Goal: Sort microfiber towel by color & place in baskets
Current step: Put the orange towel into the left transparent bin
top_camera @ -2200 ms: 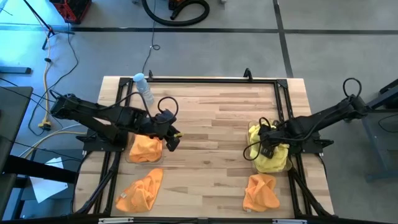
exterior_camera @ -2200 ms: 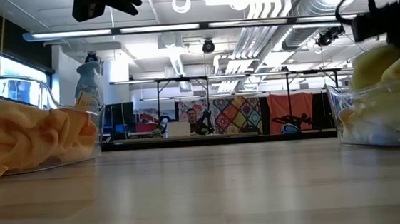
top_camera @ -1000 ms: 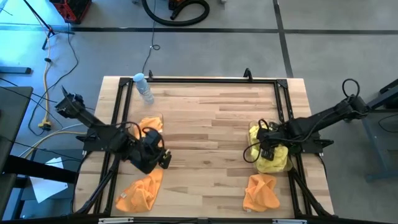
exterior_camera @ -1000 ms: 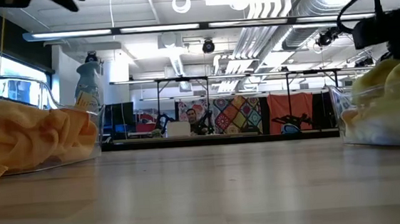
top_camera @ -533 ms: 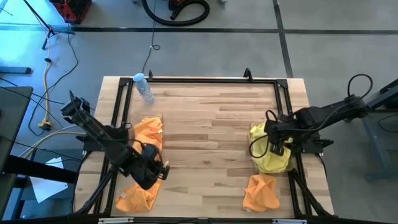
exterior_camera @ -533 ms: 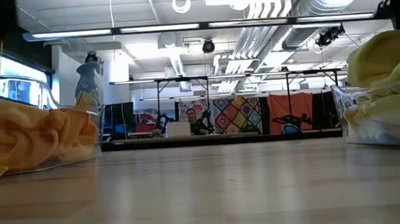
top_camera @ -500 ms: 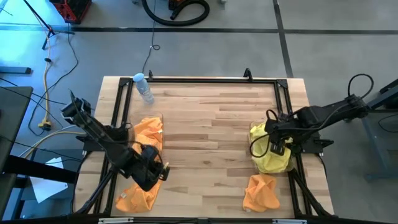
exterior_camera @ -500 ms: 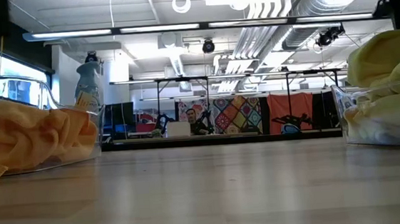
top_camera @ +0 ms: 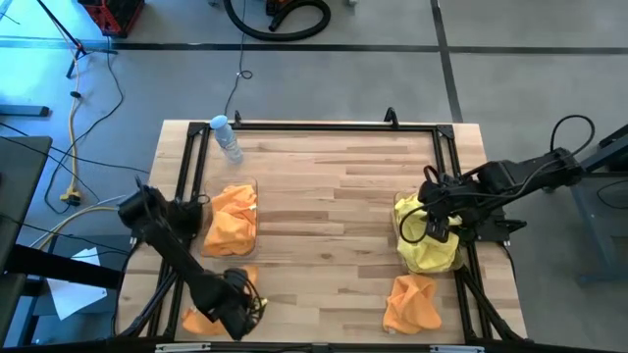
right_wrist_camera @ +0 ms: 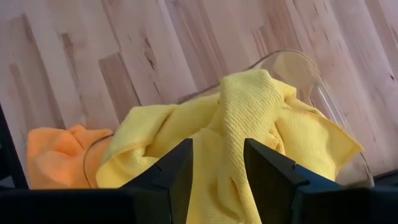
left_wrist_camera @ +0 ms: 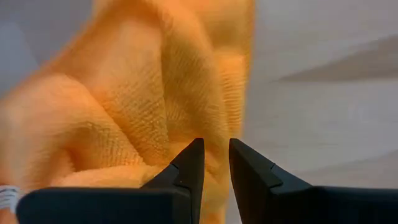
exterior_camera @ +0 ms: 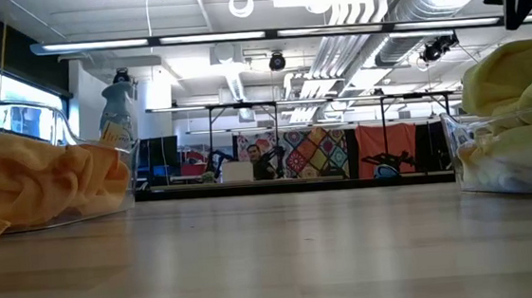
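Observation:
An orange towel [top_camera: 196, 319] lies bunched on the table at the near left. My left gripper [top_camera: 245, 306] is low over its right part, fingers a narrow gap apart, the towel [left_wrist_camera: 155, 93] close before them [left_wrist_camera: 215, 152]. The left basket [top_camera: 208, 247] holds an orange towel [top_camera: 232, 218]. The right basket [top_camera: 399, 208] holds yellow towels [top_camera: 427, 250] heaped above its rim [right_wrist_camera: 298, 59]. My right gripper [top_camera: 437, 224] is open and empty above them [right_wrist_camera: 217, 148]. Another orange towel [top_camera: 410, 301] lies near the right basket.
A clear water bottle [top_camera: 228, 139] stands at the far left corner. A black frame [top_camera: 324, 126] runs along the table's edges. The middle of the wooden table [top_camera: 324, 216] is bare. In the low view the baskets show at the left [exterior_camera: 54, 118] and right [exterior_camera: 466, 152].
My left gripper has gone from beside the left basket toward the table's near edge and down to the orange towel at the near left. My right gripper has risen from the yellow towels, which stay heaped in the right basket.

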Controlling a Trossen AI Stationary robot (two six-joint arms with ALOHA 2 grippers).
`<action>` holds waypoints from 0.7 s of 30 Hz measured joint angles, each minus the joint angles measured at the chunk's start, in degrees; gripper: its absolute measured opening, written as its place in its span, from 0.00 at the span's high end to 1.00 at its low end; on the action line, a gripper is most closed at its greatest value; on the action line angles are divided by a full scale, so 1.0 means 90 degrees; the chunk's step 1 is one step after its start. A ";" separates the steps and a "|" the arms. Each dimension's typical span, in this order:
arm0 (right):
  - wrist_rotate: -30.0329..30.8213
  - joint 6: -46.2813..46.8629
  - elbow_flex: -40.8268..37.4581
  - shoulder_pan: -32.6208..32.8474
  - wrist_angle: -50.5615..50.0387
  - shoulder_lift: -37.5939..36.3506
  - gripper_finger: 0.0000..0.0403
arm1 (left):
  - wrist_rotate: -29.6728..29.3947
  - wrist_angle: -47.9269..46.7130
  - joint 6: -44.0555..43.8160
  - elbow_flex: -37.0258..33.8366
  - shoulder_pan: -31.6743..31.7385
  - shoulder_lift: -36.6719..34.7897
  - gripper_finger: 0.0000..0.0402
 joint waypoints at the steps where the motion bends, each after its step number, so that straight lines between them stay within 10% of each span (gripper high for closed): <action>1: 0.0002 -0.0006 0.0002 0.0000 0.0046 0.0000 0.66 | 0.0090 0.0075 -0.0020 0.0000 -0.0011 0.0135 0.84; 10: 0.0175 -0.0015 0.0002 0.0000 0.0500 0.0000 0.66 | 0.0568 0.0174 0.0046 0.0104 -0.0004 0.0553 0.97; 21: 0.0698 0.0098 0.0002 0.0002 0.0828 0.0021 0.66 | -0.2251 -0.2256 0.0939 0.1781 -0.0004 -0.0717 1.00</action>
